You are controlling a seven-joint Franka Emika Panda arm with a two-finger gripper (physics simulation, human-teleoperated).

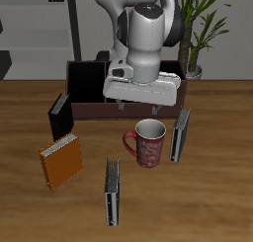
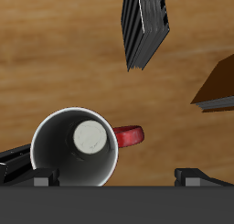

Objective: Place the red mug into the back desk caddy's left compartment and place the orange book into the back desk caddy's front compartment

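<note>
The red mug (image 1: 146,143) stands upright on the table, its handle toward the orange book. In the wrist view I look down into the red mug (image 2: 77,147), pale inside, with its red handle (image 2: 130,135) sticking out. My gripper (image 1: 142,104) hangs open above the mug and slightly behind it, holding nothing. In the wrist view the gripper (image 2: 117,178) shows its fingertips (image 2: 41,179) wide apart. The orange book (image 1: 61,161) stands upright near the front, away from the gripper; a corner of the orange book (image 2: 218,81) shows. The back desk caddy (image 1: 84,88) sits behind, largely hidden by my arm.
A black book (image 1: 61,116) stands in front of the caddy. One grey-black book (image 1: 180,134) stands upright beside the mug, also seen in the wrist view (image 2: 144,26). Another grey-black book (image 1: 113,192) stands near the front edge. A potted plant (image 1: 198,48) is at the back.
</note>
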